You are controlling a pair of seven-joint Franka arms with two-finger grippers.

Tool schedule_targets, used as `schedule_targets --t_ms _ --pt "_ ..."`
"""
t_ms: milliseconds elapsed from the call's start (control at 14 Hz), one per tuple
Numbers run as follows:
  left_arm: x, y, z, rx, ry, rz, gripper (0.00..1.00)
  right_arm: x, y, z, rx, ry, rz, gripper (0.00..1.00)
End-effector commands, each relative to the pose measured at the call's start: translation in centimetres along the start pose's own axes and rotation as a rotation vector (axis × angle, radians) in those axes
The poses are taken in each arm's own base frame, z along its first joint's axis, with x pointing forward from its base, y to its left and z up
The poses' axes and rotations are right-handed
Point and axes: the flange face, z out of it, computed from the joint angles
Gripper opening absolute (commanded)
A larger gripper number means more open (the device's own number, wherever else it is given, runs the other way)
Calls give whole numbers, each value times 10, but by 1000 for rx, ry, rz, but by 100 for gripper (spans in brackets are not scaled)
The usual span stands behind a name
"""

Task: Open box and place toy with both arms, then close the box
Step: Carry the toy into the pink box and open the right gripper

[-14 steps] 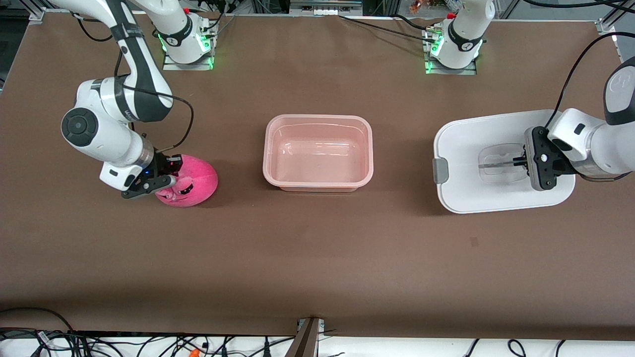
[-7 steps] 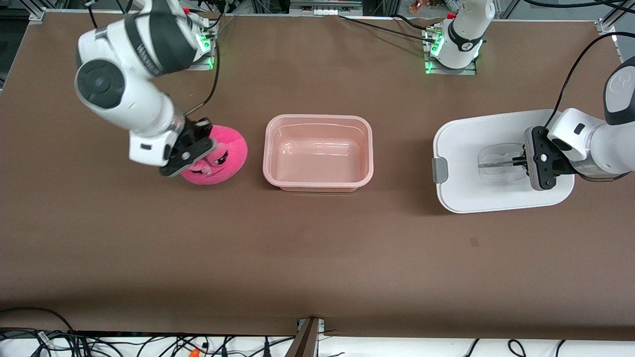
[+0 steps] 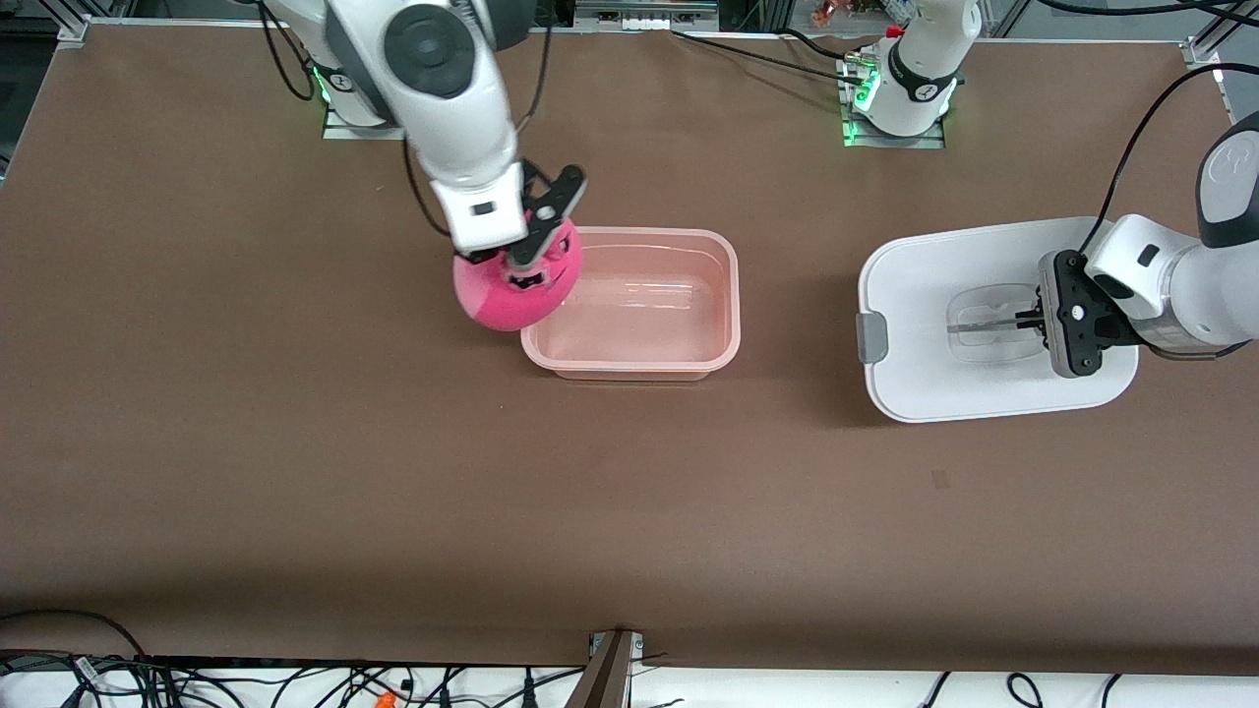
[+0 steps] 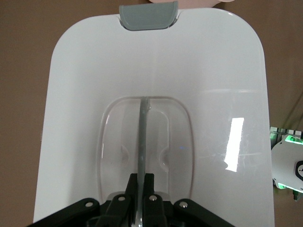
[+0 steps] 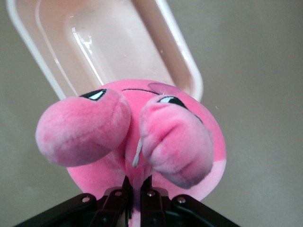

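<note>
Overhead, we see the right end effector clamped on the pink plush toy, holding it in the air over the rim of the open pale-pink box at the end toward the right arm, the tub standing mid-table. Toward the left arm's end of the brown table, the white lid is held up in the air, well apart from the box, and we find the left end effector closed narrowly on the lid's clear recessed handle, with a grey clip showing at one lid edge.
</note>
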Motion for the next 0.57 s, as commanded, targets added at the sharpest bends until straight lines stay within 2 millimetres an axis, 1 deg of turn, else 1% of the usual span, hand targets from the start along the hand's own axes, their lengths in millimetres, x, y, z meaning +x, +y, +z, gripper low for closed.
schedule_targets --t_ms 0,143,286,429,500 --pt "-1 5 -6 -21 19 12 0 37 -14 4 -50 -21 -95 0" --pt "0 7 -7 -30 16 12 0 58 -25 22 -53 -36 -117 0" --pt "-3 6 -6 -34 17 17 0 71 -36 44 -48 -58 -136 0" --pt "-2 7 -8 -31 16 10 0 83 -43 70 -65 -92 -156 0" --pt "-1 8 -9 -31 16 12 0 89 -50 80 -69 -98 -169 0"
